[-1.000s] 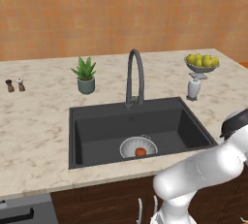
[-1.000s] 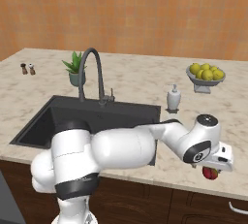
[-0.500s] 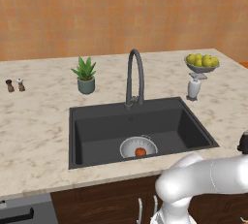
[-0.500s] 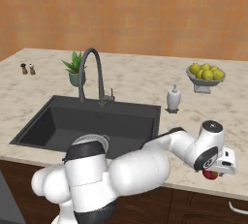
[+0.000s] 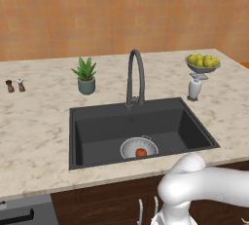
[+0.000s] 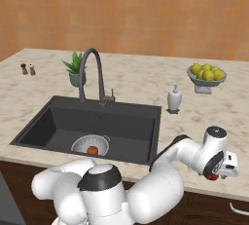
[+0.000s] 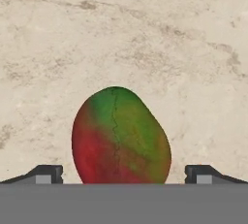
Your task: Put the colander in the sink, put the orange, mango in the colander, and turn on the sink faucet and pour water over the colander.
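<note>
One orange (image 5: pixel 141 152) fills the sink's (image 5: pixel 92 143) colander (image 5: pixel 129 147); end effector (image 7: pixel 123 174) straddles mango (image 7: pixel 120 138), wide open.

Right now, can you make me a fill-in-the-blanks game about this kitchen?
1. The colander sits inside the ____.
2. The fruit lying in the colander is the ____.
3. The claw has its fingers on either side of the ____.
4. The footed bowl holds ____ fruits.

Missing words: sink; orange; mango; yellow-green
</note>
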Motion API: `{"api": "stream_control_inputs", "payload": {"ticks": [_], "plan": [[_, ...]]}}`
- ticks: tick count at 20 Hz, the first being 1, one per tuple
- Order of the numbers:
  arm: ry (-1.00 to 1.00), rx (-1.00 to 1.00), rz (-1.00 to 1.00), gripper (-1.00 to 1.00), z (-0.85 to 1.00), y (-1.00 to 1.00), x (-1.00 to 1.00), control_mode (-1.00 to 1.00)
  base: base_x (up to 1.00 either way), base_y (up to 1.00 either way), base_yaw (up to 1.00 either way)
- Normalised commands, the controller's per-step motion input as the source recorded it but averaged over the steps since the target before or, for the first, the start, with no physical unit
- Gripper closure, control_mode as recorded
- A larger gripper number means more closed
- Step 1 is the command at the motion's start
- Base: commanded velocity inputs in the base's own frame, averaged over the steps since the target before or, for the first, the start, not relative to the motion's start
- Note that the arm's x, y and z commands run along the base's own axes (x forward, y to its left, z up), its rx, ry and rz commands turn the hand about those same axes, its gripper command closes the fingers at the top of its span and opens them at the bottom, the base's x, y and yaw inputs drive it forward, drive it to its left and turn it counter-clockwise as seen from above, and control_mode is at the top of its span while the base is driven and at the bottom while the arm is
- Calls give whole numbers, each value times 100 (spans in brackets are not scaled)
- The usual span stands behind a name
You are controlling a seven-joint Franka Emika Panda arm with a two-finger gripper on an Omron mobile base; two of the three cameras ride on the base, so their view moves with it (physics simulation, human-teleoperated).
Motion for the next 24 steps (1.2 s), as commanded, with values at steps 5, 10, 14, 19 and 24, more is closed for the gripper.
{"api": "stream_control_inputs", "payload": {"ticks": [5, 10, 14, 19, 24], "plan": [[0, 0, 2, -100, -23, 0, 10, -100, 0, 0, 0], [0, 0, 1, 100, -18, 0, 1, -100, 0, 0, 0], [-2, 0, 2, 100, 1, 10, -2, -100, 0, 0, 0], [-12, 6, 6, 100, 43, 75, -2, -100, 0, 0, 0], [-14, 13, 8, 100, 53, 100, 0, -100, 0, 0, 0]]}}
